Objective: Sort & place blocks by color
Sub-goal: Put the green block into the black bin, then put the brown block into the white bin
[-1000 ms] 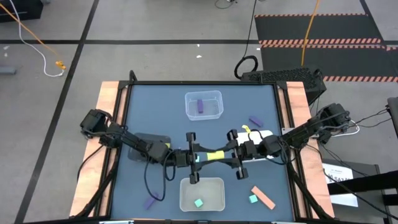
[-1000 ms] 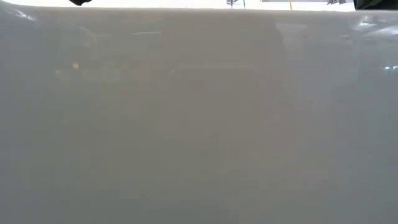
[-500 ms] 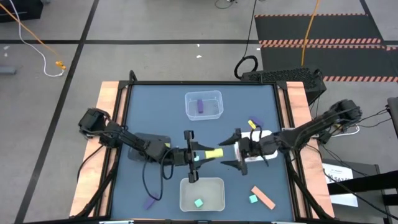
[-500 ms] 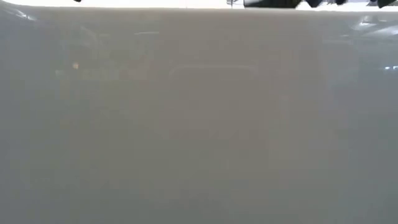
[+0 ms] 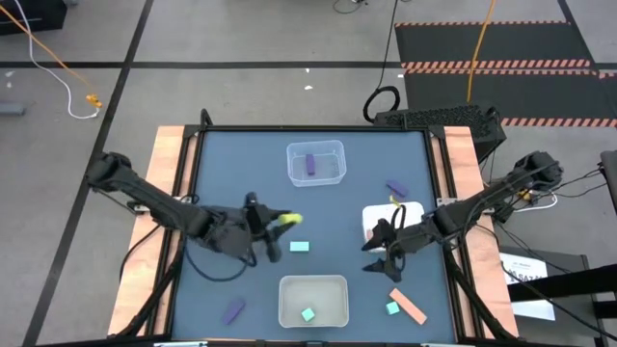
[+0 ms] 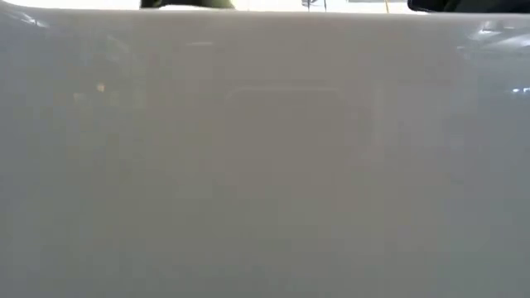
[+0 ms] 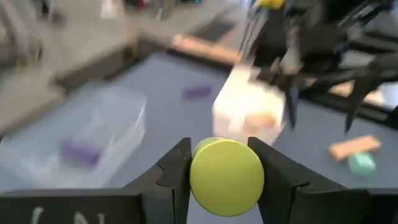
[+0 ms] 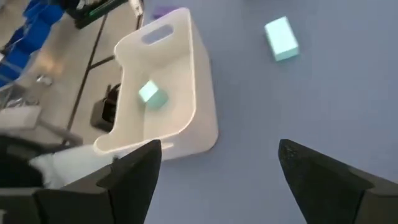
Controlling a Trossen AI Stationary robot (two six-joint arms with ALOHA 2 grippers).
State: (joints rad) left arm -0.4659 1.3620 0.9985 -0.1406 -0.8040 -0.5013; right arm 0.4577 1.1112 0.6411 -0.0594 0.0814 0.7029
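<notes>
High view: left end effector (image 5: 273, 231) grips a yellow-green cylinder (image 5: 288, 221) left of centre on the tabletop (image 5: 222, 164) — a light teal block (image 5: 300, 247) lies just beside it. Right end effector (image 5: 381, 255) (fingers spread, holding nothing) hovers beside the white tray (image 5: 370, 221).

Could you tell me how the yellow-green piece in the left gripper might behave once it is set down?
The yellow-green piece shows a round face between the left gripper fingers, so laid on its side it may roll. Its outline looks undented where the fingers meet it, so it seems stiff. Its smooth face might slip.
</notes>
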